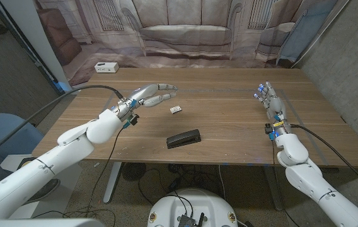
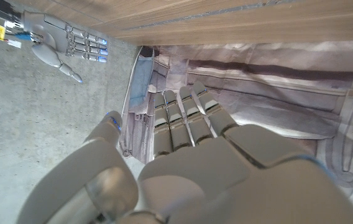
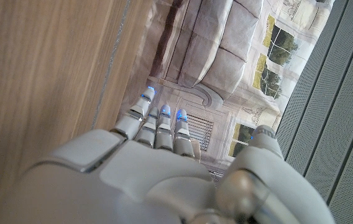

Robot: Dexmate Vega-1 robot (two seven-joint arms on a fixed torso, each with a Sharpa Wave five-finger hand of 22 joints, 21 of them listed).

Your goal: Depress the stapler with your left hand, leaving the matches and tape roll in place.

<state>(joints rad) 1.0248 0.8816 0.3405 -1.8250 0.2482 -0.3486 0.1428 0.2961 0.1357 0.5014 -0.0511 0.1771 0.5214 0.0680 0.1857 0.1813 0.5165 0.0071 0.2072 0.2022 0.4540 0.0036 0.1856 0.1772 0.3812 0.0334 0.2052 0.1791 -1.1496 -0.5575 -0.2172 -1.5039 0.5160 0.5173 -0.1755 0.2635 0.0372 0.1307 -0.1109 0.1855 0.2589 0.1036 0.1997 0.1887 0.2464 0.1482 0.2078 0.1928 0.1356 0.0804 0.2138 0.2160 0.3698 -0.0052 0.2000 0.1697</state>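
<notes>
Backdrop: printed cloth (image 1: 185,31) picturing a sofa and panelled walls hangs behind the wooden counter (image 1: 229,126), grey walls to either side
Counter: long wooden top; both arms come in from the near corners, and a small white box (image 1: 106,67) sits on it at the far left corner
Left hand: left hand (image 1: 152,95) is raised over the left-centre of the counter, fingers (image 1: 166,88) stretched and spread apart toward the middle, nothing held; the left wrist view shows the same fingers straight and side by side
Right hand: right hand (image 1: 270,101) stands near the right edge with fingers pointing away and apart, nothing in it; well away from the task's things
Stapler: black stapler (image 1: 184,139) lies flat near the middle of the counter, closer to the near edge than either hand
Key relation: from the left hand the stapler lies nearer the robot and a little toward the robot's right; its long axis runs roughly across the counter, the right end tipped slightly to the far side
Nearer hand: left hand is the closer of the 2, as I judge it, so it suits the press
Matches: small pale matchbox (image 1: 176,110) lies between the left fingertips and the stapler, just beside the fingertips and apart from the stapler
Risk: drawing the hand back and down toward the stapler passes close by the matches; a lifted path looks safer
Tape roll: I cannot find it
</notes>
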